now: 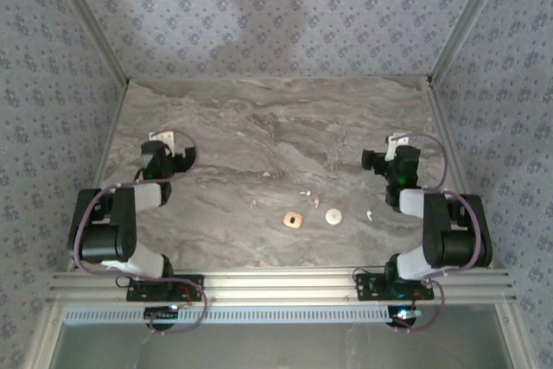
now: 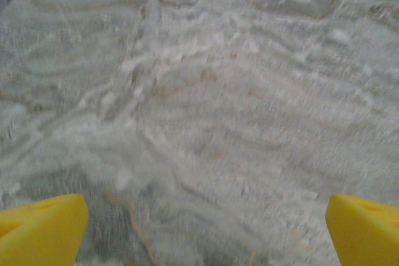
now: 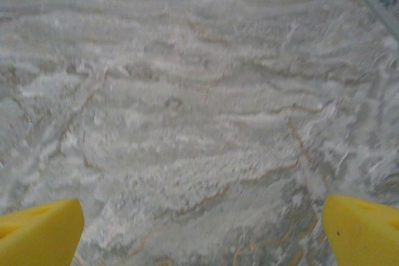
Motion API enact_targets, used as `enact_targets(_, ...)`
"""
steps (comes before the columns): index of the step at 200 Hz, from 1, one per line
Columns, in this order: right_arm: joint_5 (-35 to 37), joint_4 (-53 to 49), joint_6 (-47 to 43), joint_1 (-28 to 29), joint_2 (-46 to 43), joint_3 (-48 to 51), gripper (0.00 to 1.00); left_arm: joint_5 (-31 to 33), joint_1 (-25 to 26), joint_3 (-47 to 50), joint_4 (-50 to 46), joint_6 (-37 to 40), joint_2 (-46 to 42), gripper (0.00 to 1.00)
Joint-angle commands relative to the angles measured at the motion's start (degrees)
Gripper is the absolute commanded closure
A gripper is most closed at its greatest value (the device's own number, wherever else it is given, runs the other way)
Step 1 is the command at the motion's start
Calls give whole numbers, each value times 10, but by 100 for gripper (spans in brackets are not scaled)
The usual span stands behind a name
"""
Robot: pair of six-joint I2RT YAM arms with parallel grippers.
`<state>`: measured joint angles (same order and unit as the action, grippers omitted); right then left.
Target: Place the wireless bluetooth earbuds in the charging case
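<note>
No letters, numbers, brand marks or signs are showing clearly enough to be read. The wireless bluetooth earbuds, the tan rounded square and the white round disc are appearing too small in the top view for any marking on them to be told. The walls are carrying only a small repeated ornament, which is not writing.
</note>
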<state>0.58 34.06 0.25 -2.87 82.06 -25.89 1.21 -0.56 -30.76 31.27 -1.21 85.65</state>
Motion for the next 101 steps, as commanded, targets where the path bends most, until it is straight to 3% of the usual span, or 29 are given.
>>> enact_targets(1,21,-177,19,-2,-64,-65,0,-21,9,-53,-116,10,-47,4)
enact_targets(40,4,-429,31,17,-162,-157,0,-38,38,-114,-260,-28,-114,8)
enact_targets(101,-29,-677,146,37,-231,-255,0,-61,113,-203,-486,-76,-146,14)
